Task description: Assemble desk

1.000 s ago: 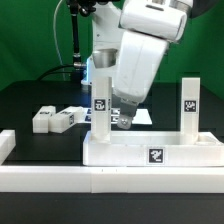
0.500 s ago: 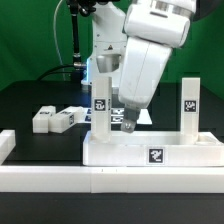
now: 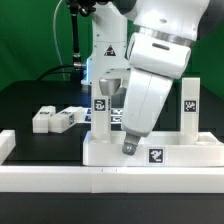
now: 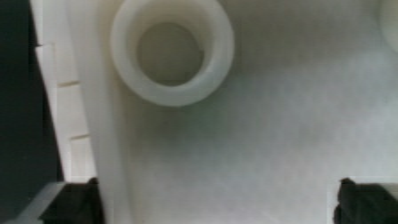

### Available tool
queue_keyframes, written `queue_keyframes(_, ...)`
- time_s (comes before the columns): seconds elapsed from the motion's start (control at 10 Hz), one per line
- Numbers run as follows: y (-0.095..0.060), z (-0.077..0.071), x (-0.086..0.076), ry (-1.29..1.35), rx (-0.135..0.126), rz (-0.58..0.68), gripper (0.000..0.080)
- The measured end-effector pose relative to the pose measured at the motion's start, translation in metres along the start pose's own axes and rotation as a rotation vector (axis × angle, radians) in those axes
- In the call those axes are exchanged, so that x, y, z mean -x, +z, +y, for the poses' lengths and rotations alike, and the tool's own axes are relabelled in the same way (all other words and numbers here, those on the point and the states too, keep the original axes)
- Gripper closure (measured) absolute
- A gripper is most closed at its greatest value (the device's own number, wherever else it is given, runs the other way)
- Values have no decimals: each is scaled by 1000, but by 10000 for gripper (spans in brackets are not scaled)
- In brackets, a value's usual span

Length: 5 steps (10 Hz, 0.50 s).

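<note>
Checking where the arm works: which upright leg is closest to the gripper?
The left-hand leg in the exterior view: the gripper hangs close beside it, while the right-hand leg stands farther off.

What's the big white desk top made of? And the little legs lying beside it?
The desk top looks like white plastic: smooth, matte, evenly coloured, with a moulded raised rim. The loose legs look like the same plastic, white blocks with black-and-white printed markers and matching dull finish. Looks alone can't prove it.
</note>
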<state>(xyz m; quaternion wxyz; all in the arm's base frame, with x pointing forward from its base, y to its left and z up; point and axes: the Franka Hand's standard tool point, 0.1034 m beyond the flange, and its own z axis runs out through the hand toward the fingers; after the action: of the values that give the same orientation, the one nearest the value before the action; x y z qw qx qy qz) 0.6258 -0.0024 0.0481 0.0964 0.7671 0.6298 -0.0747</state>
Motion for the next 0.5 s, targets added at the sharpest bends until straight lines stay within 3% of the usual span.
queue_keyframes(0.4, 5, -11, -6, 69, -16, -6, 151)
queue_keyframes(0.5, 2, -10, -6, 70, -10, -3, 151)
